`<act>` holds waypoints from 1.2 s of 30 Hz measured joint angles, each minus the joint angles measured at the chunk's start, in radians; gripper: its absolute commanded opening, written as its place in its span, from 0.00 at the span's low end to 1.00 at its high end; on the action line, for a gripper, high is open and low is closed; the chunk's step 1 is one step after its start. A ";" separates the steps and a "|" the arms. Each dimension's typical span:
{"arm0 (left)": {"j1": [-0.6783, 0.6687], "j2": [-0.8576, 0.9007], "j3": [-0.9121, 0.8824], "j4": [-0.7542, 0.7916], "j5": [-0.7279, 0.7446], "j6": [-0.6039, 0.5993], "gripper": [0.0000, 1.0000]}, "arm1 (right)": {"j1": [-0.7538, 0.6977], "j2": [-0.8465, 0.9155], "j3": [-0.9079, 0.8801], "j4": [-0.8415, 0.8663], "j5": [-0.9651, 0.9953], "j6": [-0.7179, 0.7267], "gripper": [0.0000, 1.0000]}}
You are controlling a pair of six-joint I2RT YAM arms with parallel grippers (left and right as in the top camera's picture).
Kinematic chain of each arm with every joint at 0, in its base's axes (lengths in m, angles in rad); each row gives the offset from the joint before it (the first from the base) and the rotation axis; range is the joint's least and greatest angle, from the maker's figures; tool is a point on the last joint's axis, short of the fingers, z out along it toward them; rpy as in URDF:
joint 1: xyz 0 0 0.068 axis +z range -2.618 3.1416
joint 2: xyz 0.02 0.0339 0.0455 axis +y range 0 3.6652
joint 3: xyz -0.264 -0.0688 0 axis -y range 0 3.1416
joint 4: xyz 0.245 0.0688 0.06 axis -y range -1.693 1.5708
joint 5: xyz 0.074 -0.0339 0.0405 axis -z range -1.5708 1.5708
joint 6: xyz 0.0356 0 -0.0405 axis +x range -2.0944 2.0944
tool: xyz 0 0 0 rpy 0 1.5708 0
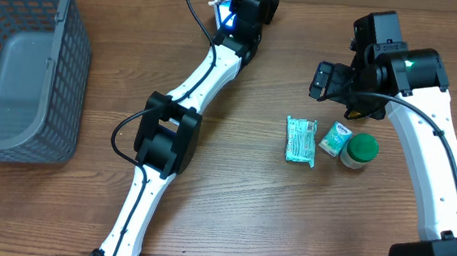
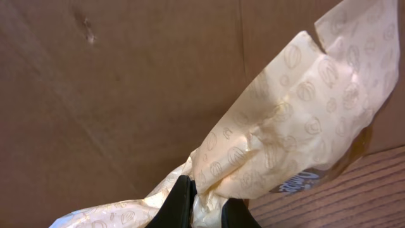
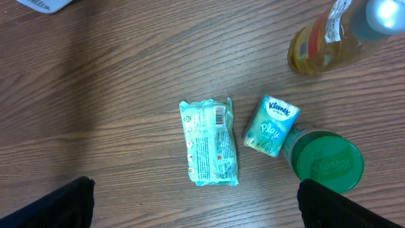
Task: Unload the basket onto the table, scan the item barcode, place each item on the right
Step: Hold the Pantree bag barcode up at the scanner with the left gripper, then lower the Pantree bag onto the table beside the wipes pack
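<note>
Since the left gripper [image 2: 205, 204] is pinched shut on the twisted neck of the cream patterned bag [image 2: 285, 126], the step in hand looks like the pick-up of the item to be scanned. The bag's body fans out ahead of and above the fingertips, toward their right, with a brown cardboard wall [image 2: 114, 95] close behind it and the wooden table [image 2: 354, 190] showing below. No barcode can be seen on the side of the bag that faces the wrist camera, and no scanner can be made out for certain. In my judgement the next move calls for lifting the bag away from the wall and turning it until its code is exposed, with the grip kept firm, as the thin neck could slip.

Across the table, the right gripper [image 3: 196, 212] hangs with its jaws wide apart and holds nothing. Below and just ahead of it lie a teal packet [image 3: 209, 142] with its barcode facing up, a tissue pack [image 3: 271, 125] and a green-lidded jar [image 3: 326, 161].
</note>
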 measured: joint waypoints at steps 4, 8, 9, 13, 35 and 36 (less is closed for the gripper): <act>0.000 0.000 0.000 -0.002 0.000 -0.016 0.04 | 0.000 0.000 0.000 0.000 0.000 0.000 1.00; 0.000 0.000 0.000 0.046 -0.001 -0.029 0.04 | 0.000 0.000 0.000 0.000 0.000 0.000 1.00; 0.000 0.000 0.000 0.061 -0.002 -0.028 0.04 | 0.000 0.000 0.000 0.000 0.000 0.000 1.00; 0.000 0.000 0.006 0.061 -0.005 -0.020 0.04 | 0.000 0.000 0.000 0.000 0.000 0.000 1.00; -0.037 -0.385 0.041 -1.018 0.204 -0.393 0.04 | 0.000 0.000 0.000 0.000 -0.001 0.000 1.00; -0.037 -0.383 0.040 -1.082 0.236 -0.417 0.04 | 0.000 0.000 0.000 0.000 0.000 0.000 1.00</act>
